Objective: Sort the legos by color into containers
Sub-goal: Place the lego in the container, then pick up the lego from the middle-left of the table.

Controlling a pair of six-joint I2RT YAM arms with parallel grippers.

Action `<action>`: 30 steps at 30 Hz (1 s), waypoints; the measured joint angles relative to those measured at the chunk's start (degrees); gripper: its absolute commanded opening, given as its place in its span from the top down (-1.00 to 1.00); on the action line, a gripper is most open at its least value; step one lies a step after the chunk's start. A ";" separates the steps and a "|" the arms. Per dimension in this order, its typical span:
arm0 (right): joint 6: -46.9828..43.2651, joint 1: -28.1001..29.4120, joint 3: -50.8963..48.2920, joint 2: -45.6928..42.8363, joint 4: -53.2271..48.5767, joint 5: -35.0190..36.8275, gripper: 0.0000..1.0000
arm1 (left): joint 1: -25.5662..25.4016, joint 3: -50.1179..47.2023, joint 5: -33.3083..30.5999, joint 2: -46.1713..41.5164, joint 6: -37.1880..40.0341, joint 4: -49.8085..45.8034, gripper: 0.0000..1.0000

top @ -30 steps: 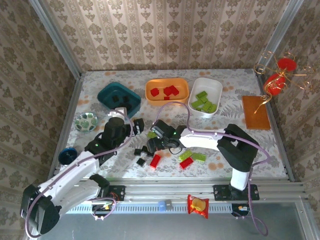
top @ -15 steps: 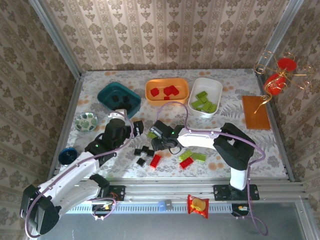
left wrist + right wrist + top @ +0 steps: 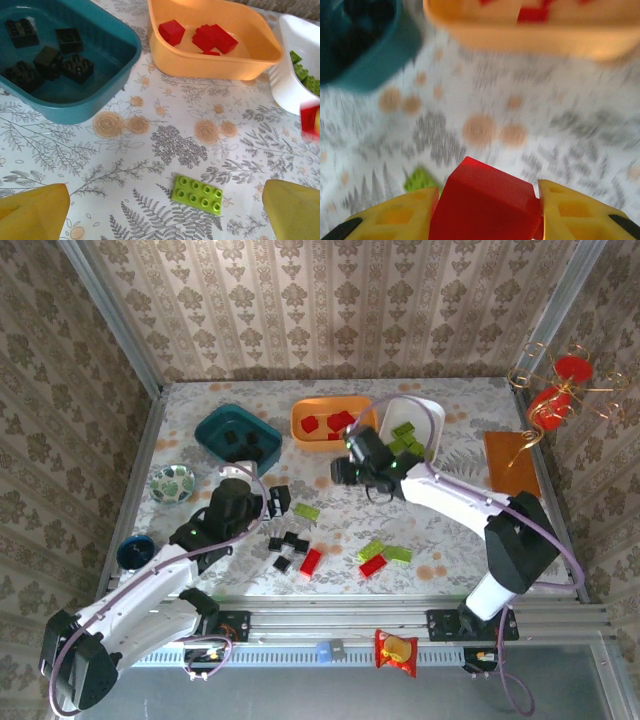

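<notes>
Right gripper [image 3: 487,215] was clamped on a red brick [image 3: 482,192], centre of the top view, just below the orange tray [image 3: 297,421]. Judgement: carry it fully over the rim, release low among the reds. Left gripper [image 3: 162,209] stood wide, holding nothing.

left gripper [image 3: 277,499]: jaws wide apart, well short of orange tray [image 3: 296,425]
right gripper [image 3: 346,468]: clamped on red brick [image 3: 485,200], just short of orange tray
right arm [image 3: 455,500]: stretched forward

Counted three trays [image 3: 214,420], two little bowls [image 3: 172,483], three loose green bricks [image 3: 307,511] and two loose red bricks [image 3: 311,560], plus one snack packet [image 3: 396,651].
</notes>
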 measured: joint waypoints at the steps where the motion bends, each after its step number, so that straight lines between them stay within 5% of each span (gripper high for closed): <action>1: -0.52 -1.44 3.48 1.64 -0.04 0.02 0.38 | -0.37 0.00 0.31 0.02 0.02 -0.31 -1.00; 12: -3.96 -6.62 37.55 30.12 -7.41 4.46 0.29 | -4.50 0.02 2.97 1.99 0.02 -3.85 -1.00; 16: -4.24 -7.28 49.11 38.56 -13.57 6.12 -0.38 | -5.18 0.02 4.33 2.84 0.02 -5.38 -1.00; 18: -4.35 -7.52 52.37 40.54 -15.74 6.38 -0.52 | -5.53 0.09 5.07 3.28 0.00 -6.16 -0.99; 23: -4.90 -7.61 51.25 39.32 -17.20 6.51 -0.58 | -7.65 0.68 7.13 4.63 0.04 -8.92 -0.97; 30: -4.90 -7.56 30.29 25.29 -12.37 5.99 -0.59 | -15.98 2.62 9.22 9.11 1.49 -14.14 -0.80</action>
